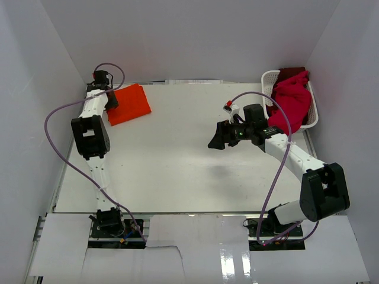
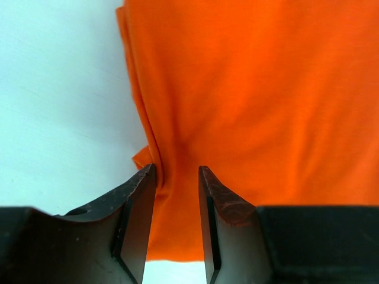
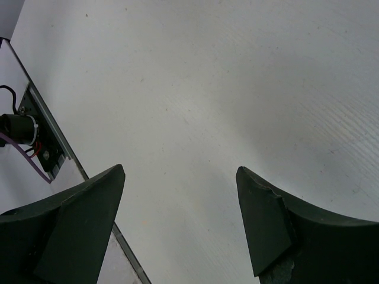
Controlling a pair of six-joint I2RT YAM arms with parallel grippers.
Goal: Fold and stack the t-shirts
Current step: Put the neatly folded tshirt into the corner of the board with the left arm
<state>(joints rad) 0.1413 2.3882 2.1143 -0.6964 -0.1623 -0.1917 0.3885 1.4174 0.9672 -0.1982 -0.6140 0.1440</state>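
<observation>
A folded bright orange t-shirt (image 1: 129, 104) lies flat at the table's far left corner. My left gripper (image 1: 111, 100) sits at its left edge. In the left wrist view the orange t-shirt (image 2: 254, 100) fills the middle and right of the frame, and the left gripper (image 2: 177, 171) stands open with a fold of the cloth lying in the gap between its jaws. A crimson-magenta t-shirt (image 1: 292, 100) is bunched in the white basket (image 1: 267, 77), over a dark red one (image 1: 291, 72). My right gripper (image 1: 216, 139) hovers open over bare table, left of the basket, with nothing between its fingers (image 3: 95, 207).
The white table (image 1: 177, 165) is boxed in by white walls at the left, back and right. The basket stands at the far right corner. Purple cables loop from both arms. The table's metal edge rail (image 3: 47, 130) shows in the right wrist view.
</observation>
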